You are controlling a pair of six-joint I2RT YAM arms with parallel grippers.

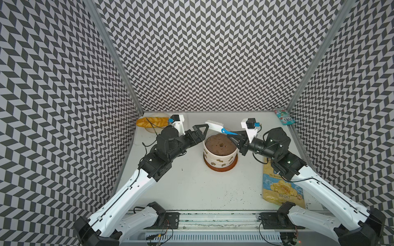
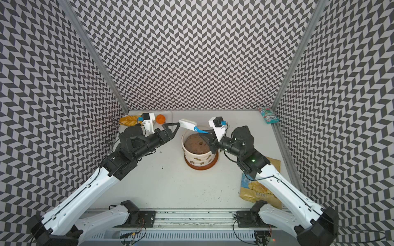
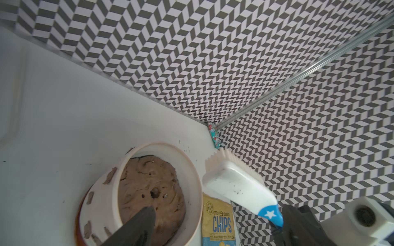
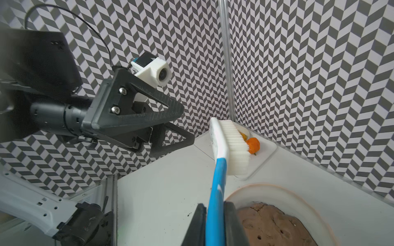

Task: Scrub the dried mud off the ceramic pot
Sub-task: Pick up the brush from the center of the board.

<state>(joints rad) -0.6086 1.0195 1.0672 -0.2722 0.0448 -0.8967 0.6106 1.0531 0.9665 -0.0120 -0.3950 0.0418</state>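
The right arm covers much of the chips bag at 4 o'clock from the ceramic pot; the pot's 12 o'clock side is only partly hidden.

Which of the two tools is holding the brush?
The right tool, shut on the brush by its blue handle; the left tool is open and empty.

Light: bright, even and diffuse, supplied from above. Shadows: only faint, soft ones are cast on the table around the pot. Exposure: the white brush is rendered almost washed out. Distortion: the patterned walls are bowed toward the edges in both top views. Blur: part of the table is smeared in the left wrist view; the pot's rim is softened in the right wrist view.
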